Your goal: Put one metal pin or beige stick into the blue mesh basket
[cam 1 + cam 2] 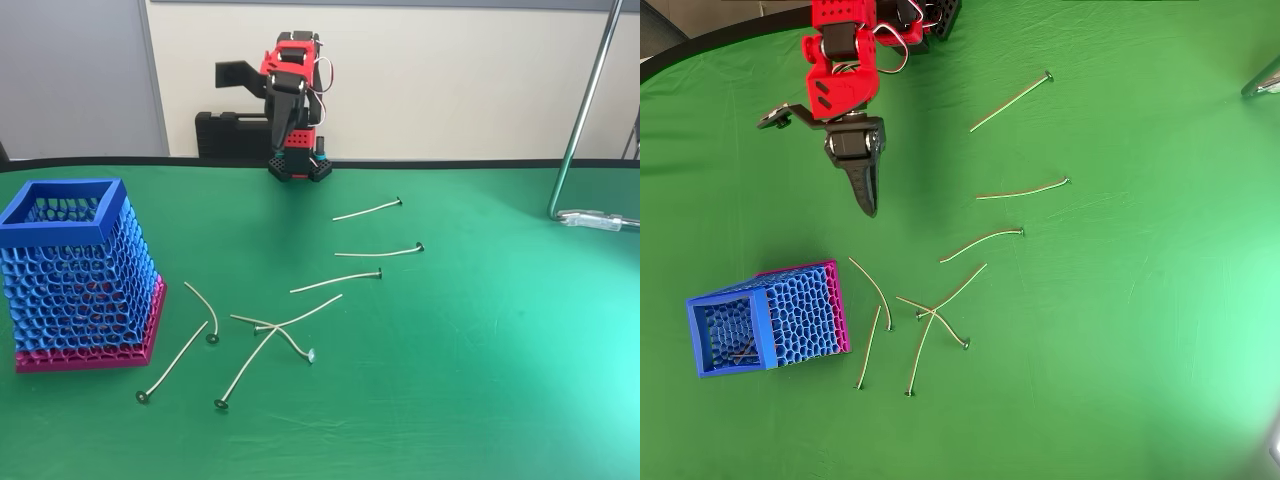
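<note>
Pins loose on cloth | basket upright | fingers wide open, empty

The fixed view looks low across the green cloth table toward the red-and-black arm. The overhead view looks straight down. Both share the square blue mesh basket.

A green cloth covers the table; a chrome stand pole rises at right, black case behind.

Fixed view: basket at worktop left. Pins scattered just right of it, more trailing back-right. My tool hangs behind them, well apart, at the rear edge.
</note>
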{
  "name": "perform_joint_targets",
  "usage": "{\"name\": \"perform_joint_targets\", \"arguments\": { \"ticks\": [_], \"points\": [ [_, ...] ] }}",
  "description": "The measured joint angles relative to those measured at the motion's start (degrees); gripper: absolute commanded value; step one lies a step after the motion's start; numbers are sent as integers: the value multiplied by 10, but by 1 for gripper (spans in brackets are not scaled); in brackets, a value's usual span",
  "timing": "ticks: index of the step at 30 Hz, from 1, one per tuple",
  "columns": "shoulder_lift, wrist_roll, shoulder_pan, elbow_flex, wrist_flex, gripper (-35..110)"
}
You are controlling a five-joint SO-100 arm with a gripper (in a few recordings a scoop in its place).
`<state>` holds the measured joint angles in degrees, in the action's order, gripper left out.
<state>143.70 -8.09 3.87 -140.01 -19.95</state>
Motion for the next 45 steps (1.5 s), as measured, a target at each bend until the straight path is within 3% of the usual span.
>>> {"name": "perform_joint_targets", "arguments": {
  "ticks": [19,22,33,45],
  "points": [
    [352,-17,-31,-332,-37,0],
    [409,-17,-30,-360,-97,0],
    [461,4,-39,-364,-239,1],
    [463,30,-39,-364,-292,1]
  ]
}}
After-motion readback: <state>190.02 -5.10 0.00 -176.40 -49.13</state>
